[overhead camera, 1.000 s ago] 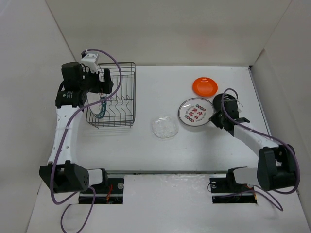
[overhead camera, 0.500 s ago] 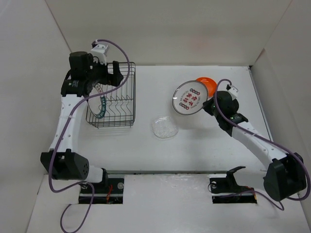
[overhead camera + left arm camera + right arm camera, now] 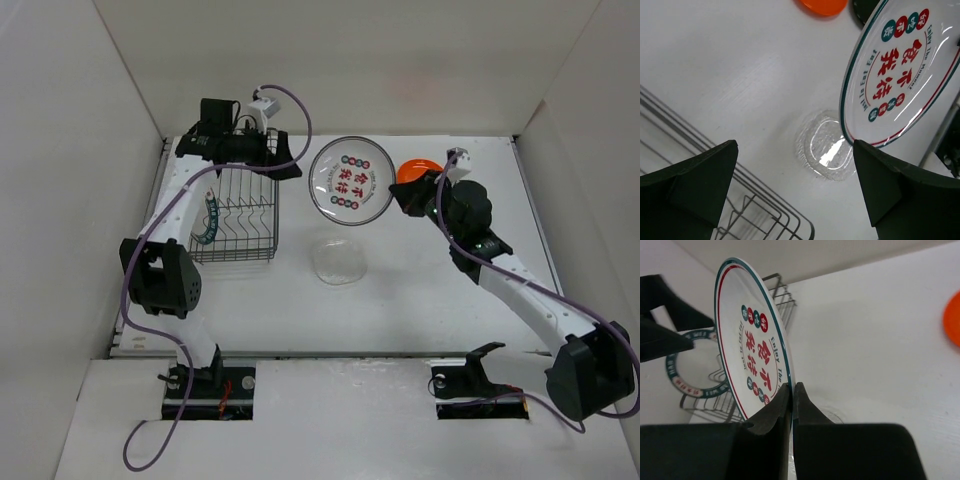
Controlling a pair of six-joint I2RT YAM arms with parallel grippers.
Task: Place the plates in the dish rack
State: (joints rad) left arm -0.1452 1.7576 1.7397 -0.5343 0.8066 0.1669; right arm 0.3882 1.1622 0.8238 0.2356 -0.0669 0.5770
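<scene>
We saw the right arm's fingers [image 3: 401,190] pinching the rim of the white plate with red marks [image 3: 351,178], holding it clear of the counter [image 3: 420,300]. It was tilted so that its glossy face showed to the overhead camera. From the right wrist, the two dark fingers were pressed close, with only the thin rim between them. The plate was round and smooth. A fine green line and a red one ringed it, with bold red characters in the middle and small red and green discs around them (the finer lettering was too small for us to read). It hung just right of the dish rack [image 3: 240,215], between the rack and the orange plate [image 3: 416,168].

The left arm's fingers [image 3: 288,167] were spread wide and held nothing. They were two matte, dark wedges poised over the rack's far right corner.

The rack was a rectangle of thin black wire with tall open sides. Inside it, a plate with a green patterned rim [image 3: 208,222] stood on edge near the left side. A clear glass plate [image 3: 339,262] lay flat on the white counter, faintly rippled and catching a highlight. The orange plate was plain and shiny, lying flat and partly hidden behind the right arm's fingers.
</scene>
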